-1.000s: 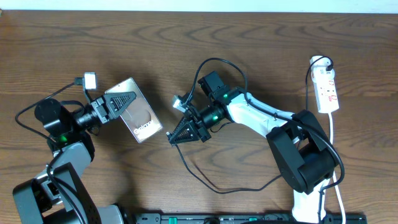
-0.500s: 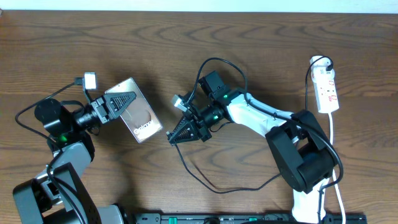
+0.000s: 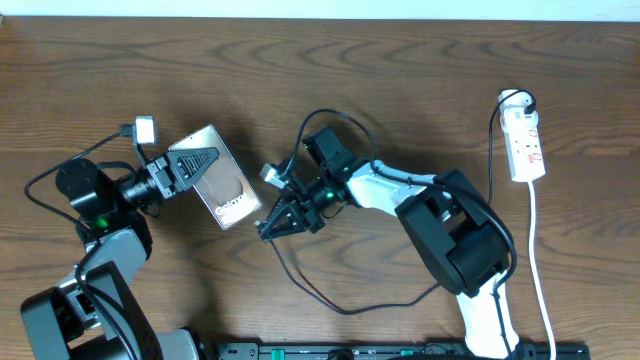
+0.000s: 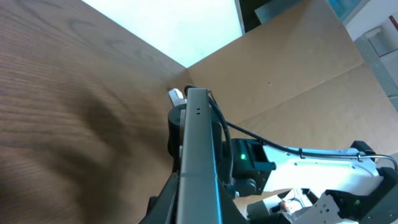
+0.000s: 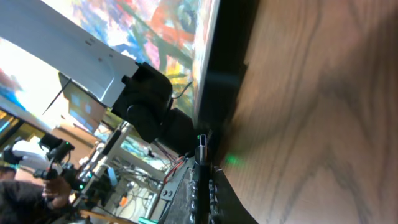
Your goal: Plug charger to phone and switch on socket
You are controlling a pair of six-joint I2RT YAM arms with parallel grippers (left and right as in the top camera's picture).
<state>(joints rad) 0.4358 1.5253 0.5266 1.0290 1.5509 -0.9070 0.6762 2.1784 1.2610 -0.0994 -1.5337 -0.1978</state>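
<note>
The phone [image 3: 232, 190] is held tilted above the table at the left, with my left gripper [image 3: 203, 165] shut on its upper half. In the left wrist view the phone [image 4: 198, 143] shows edge-on as a grey slab between the fingers. My right gripper [image 3: 270, 226] is shut on the charger, just right of the phone's lower corner. The charger's cable [image 3: 310, 285] loops across the table towards the socket [image 3: 526, 145] at the far right. In the right wrist view the plug tip [image 5: 202, 143] sticks out of my right gripper [image 5: 202, 171] and points at the phone's dark edge [image 5: 225, 62], a short gap away.
The socket's white cord [image 3: 540, 270] runs down the right side to the front edge. A small white block [image 3: 146, 129] is mounted on the left arm's wrist. The right arm's white forearm [image 3: 385, 188] stretches across the middle of the brown wooden table [image 3: 420, 60].
My right gripper has moved left with the charger plug, closer to the phone's lower corner. The left gripper and phone have stayed still.
</note>
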